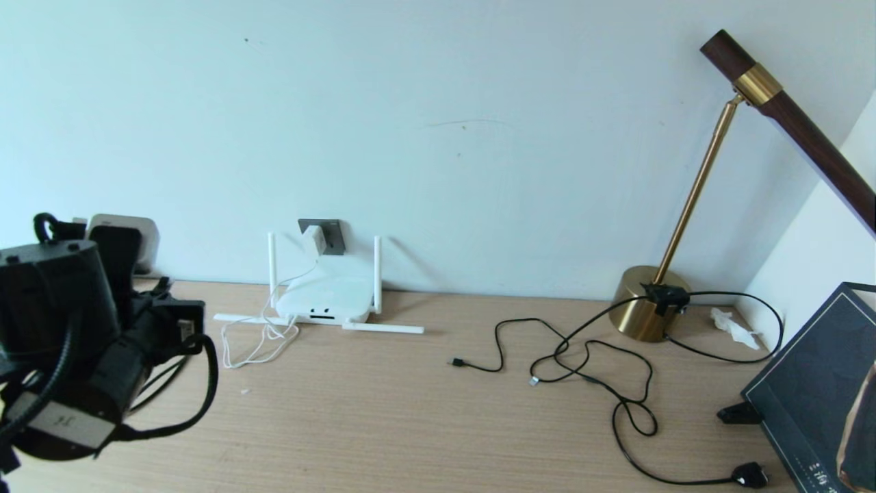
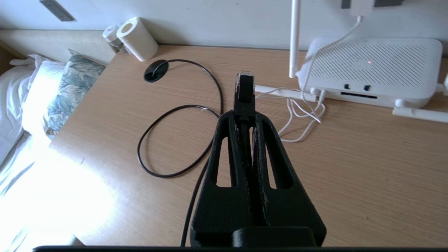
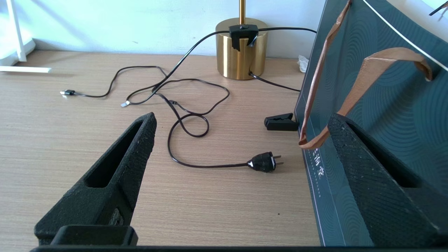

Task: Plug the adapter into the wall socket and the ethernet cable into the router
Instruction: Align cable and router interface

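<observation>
White adapter (image 1: 314, 239) is already sitting in the wall socket (image 1: 331, 235); I am holding the ethernet cable (image 2: 182, 140) plug pinched in the left gripper (image 2: 245, 115), near the router (image 2: 371, 70). Next needs aligning with its port.

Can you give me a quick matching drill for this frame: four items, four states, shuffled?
1. adapter
2. ethernet cable
3. router
4. right gripper

a. open, holding nothing
b. plug end clamped in the left gripper
c. in the wall socket
d. on the desk by the wall, two antennas up

Pairs: 1-c, 2-b, 3-d, 4-a
</observation>
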### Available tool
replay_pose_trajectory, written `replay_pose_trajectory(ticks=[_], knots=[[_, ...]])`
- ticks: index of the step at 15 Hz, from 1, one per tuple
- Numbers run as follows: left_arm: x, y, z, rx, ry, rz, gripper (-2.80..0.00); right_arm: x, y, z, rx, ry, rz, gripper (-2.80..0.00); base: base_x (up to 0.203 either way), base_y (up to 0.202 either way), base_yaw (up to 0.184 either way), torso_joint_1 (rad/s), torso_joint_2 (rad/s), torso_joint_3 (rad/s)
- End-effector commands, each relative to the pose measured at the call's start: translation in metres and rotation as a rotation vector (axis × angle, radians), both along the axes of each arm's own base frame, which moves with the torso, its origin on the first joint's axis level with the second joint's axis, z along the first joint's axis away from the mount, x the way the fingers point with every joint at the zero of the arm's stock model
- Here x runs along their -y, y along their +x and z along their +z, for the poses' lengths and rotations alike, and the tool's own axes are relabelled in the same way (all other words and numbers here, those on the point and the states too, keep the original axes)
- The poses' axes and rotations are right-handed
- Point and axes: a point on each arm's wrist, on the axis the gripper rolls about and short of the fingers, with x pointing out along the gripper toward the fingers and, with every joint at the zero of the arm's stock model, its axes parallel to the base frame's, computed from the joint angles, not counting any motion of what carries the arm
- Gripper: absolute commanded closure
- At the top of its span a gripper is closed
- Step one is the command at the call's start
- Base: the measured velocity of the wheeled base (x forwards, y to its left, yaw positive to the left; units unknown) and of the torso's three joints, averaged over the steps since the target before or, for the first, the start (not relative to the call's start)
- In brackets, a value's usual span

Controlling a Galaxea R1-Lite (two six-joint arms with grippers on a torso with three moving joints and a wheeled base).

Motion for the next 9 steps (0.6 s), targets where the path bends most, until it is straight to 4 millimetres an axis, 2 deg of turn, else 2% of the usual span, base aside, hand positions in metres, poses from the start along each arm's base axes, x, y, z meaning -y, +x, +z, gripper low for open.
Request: replay_pose_trajectory(ticks=[1,4,9], knots=[[0.007,0.01,-0.009,-0.037,0.009,-0.017,0.0,0.0,0.001,-0.003,-0.009,0.0,0.0,-2.8,0.0,0.0,0.0,0.0,0.0,0.0],[0.014,0.024,-0.012,-0.051,-0.005,-0.087,0.0,0.0,0.001,-0.003,-0.009,0.0,0.0,-2.8,0.0,0.0,0.0,0.0,0.0,0.0],[0.042,0.016,0.002,-0.004,-0.024,-0.223,0.0,0.0,0.001,-0.003,-0.009,0.0,0.0,-2.8,0.0,0.0,0.0,0.0,0.0,0.0]])
